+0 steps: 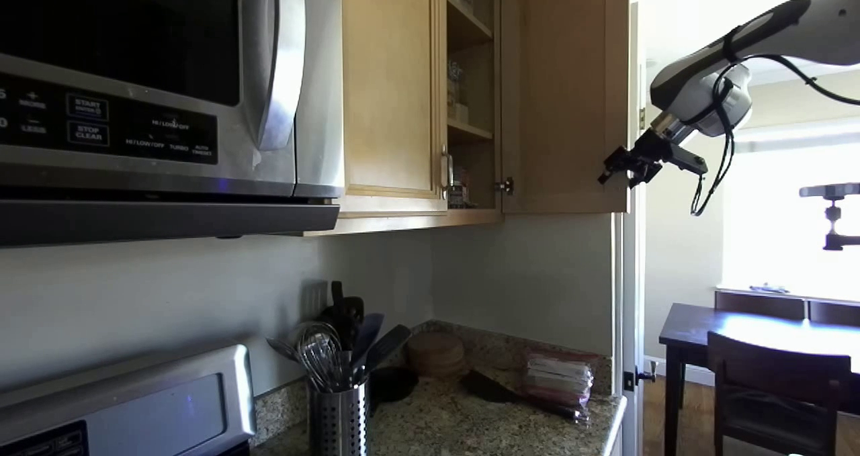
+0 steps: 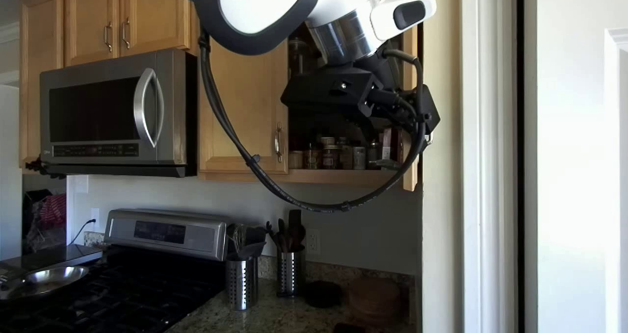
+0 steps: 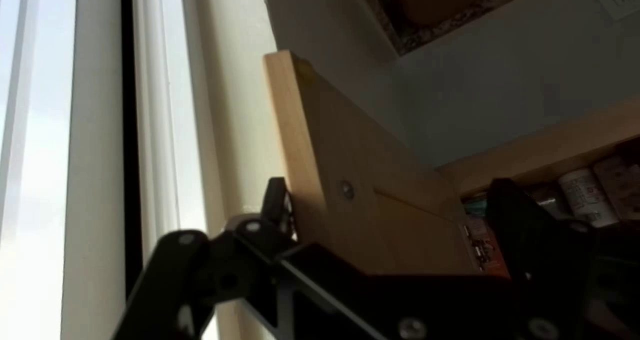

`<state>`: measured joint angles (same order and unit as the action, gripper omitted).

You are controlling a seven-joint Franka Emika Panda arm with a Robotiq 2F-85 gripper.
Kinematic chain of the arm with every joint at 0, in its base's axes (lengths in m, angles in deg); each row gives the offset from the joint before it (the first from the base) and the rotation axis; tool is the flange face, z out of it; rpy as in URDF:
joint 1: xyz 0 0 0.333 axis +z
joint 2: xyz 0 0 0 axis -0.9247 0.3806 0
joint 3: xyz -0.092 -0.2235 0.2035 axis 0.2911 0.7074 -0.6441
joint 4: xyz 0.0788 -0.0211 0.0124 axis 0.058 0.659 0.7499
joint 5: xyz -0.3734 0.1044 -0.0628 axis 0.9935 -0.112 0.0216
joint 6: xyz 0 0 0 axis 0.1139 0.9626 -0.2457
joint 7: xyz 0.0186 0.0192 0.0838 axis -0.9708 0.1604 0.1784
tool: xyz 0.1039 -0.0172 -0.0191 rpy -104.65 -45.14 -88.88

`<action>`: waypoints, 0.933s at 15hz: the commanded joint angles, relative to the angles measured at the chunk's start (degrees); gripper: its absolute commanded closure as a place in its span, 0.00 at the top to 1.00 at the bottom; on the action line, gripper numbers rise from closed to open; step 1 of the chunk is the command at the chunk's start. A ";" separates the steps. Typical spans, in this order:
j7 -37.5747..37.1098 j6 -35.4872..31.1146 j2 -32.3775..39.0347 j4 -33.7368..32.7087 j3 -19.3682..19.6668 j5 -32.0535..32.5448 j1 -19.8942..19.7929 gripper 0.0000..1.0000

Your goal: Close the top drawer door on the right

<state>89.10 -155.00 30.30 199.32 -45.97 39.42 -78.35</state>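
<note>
Top cabinet door (image 1: 557, 93) is sitting wide open, roughly 1 o'clock in an exterior view. Your gripper (image 1: 617, 181) hangs near its 5 o'clock corner there, totally released; wrist view shows the door between your widely spread fingers (image 3: 274, 200).

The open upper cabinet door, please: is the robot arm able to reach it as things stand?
Probably yes: in the wrist view, the open gripper appears to straddle the free edge of the cabinet door, and nothing visible stands between them. The wall close beside the door may leave little room.
</note>
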 commanded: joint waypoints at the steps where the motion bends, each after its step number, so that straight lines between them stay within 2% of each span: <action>1: 5.43 3.23 -3.03 1.89 0.65 -3.15 3.87 1.00; 7: 8.70 13.32 -8.25 5.73 -3.98 -0.58 3.31 1.00; 11: 12.89 21.70 -10.54 5.49 -5.72 -1.94 5.80 1.00; 14: 15.40 25.56 -10.80 4.75 -6.27 -2.90 7.40 1.00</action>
<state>101.11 -133.04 21.11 203.94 -52.57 38.30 -72.75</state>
